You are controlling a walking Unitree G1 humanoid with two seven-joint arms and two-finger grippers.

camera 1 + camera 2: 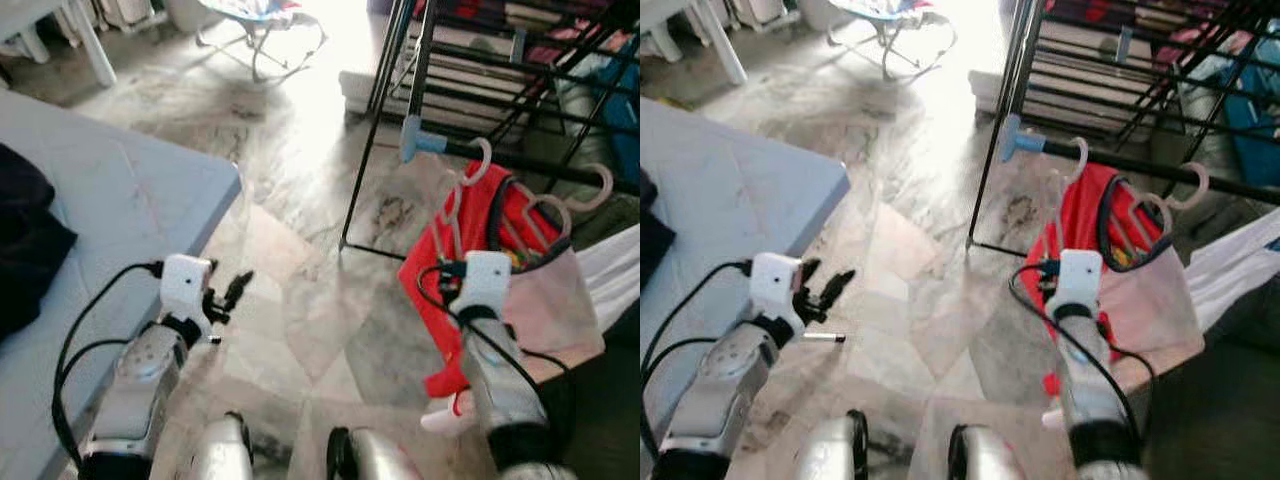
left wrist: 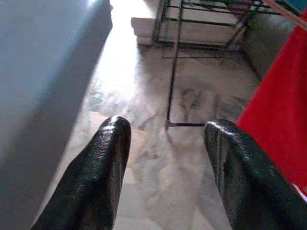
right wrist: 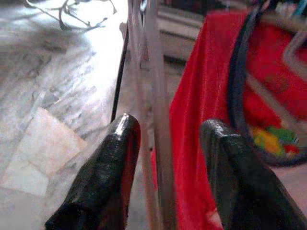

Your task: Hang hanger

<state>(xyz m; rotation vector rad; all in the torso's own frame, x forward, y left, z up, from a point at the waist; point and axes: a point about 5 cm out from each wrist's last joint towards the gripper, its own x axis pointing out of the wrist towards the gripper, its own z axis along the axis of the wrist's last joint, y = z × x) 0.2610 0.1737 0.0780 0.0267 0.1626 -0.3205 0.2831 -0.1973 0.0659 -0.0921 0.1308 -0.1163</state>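
Observation:
Several pale pink hangers [image 1: 485,162] hook over the black rail [image 1: 535,168] of a drying rack, carrying a red garment [image 1: 432,262] and a pale pink one [image 1: 560,300]. My right gripper [image 3: 168,153] is open right at the leftmost hanger. That hanger's thin pale rods [image 3: 160,143] run between the two black fingers [image 3: 108,167], and I cannot tell if they touch. My left gripper [image 1: 232,292] is open and holds nothing. It hovers over the marble floor beside the table's corner, well left of the rack.
A grey-blue table [image 1: 120,190] with a dark cloth [image 1: 25,235] fills the left side. The rack's black legs [image 1: 365,150] stand on the floor ahead. A white cloth [image 1: 618,262] hangs at the far right. A baby bouncer [image 1: 262,30] sits at the back.

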